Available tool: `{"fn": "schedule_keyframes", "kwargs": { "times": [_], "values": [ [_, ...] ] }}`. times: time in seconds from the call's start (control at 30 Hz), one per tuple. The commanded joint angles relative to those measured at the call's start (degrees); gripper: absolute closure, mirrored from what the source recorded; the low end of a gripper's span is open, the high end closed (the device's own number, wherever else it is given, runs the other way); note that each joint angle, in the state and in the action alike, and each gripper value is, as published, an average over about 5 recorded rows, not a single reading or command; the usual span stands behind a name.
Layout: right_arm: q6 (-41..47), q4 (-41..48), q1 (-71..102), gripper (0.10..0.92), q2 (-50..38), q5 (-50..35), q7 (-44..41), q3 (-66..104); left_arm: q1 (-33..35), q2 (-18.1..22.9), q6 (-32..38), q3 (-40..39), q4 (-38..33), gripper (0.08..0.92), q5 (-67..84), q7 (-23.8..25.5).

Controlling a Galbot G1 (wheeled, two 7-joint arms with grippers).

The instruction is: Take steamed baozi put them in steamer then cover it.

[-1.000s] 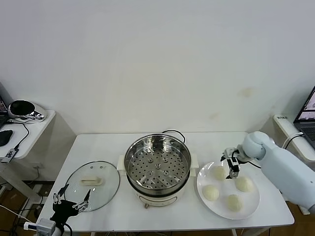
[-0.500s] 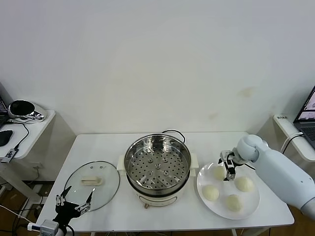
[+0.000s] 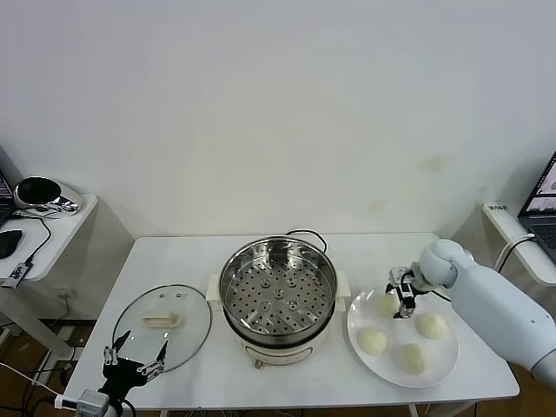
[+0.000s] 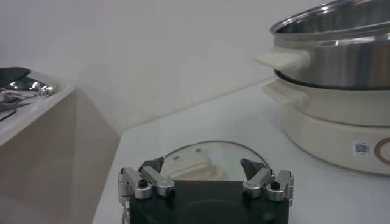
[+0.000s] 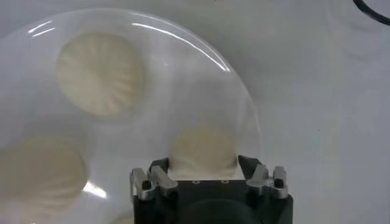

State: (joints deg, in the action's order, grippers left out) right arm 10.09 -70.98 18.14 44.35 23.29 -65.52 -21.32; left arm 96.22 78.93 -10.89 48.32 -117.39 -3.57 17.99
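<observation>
The left gripper (image 3: 135, 364) hangs at the near left edge of the white table (image 3: 174, 256), its jaws spread wide with nothing between them. Just beyond it lies the round glass lid (image 3: 163, 327), flat on the table with its cream handle up; in the left wrist view the lid (image 4: 207, 161) sits directly past the fingertips (image 4: 152, 165), and the steamer (image 4: 341, 79) rises farther off to one side.

Farther in, the right gripper (image 3: 401, 296) is down on the far left part of the white plate (image 3: 443, 369), set over the bun nearest the steamer. In the right wrist view its fingers (image 5: 159, 171) straddle that baozi (image 5: 203, 149), one on each side and close against it; the jaws are partly drawn in around the bun, which lies on the plate (image 5: 183, 91). Whether the pads press on it cannot be told.

The other three steamed baozi (image 3: 373, 340) lie on the plate nearer than this gripper, apart from one another.

To the gripper's left stands the steamer (image 3: 278, 291), its perforated tray bare, on its white base (image 3: 278, 347).
</observation>
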Motion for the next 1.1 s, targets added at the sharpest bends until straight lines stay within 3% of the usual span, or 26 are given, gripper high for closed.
{"fn": "schedule_keyframes", "kwargs": {
  "times": [0.03,0.37,0.63,0.9,1.1],
  "values": [
    [0.3,-1.3,-0.2,0.379,-1.5,-1.4,0.1,0.3,0.1,0.0,0.1,-0.5,-0.1,0.177,-0.1,-0.1],
    [1.8,-5.5,-4.3,0.414,-7.0,-7.0,-0.3,-1.5,-0.3,0.5,0.2,-2.4,-0.2,0.177,-0.7,-0.4],
    [3.9,-8.3,-21.1,0.431,-10.2,-17.4,-1.3,-12.2,-0.7,0.4,0.3,-3.5,-0.5,0.177,-0.6,-0.9],
    [5.7,-6.5,-39.7,0.431,-1.5,-27.0,-3.2,-25.2,-1.1,-0.3,0.2,-2.5,-1.2,0.177,0.7,-0.9],
    [1.4,2.7,-49.6,0.437,10.4,-31.4,-7.9,-30.9,-1.0,-0.2,0.2,-1.2,-1.9,0.177,2.0,-1.0]
  ]
}}
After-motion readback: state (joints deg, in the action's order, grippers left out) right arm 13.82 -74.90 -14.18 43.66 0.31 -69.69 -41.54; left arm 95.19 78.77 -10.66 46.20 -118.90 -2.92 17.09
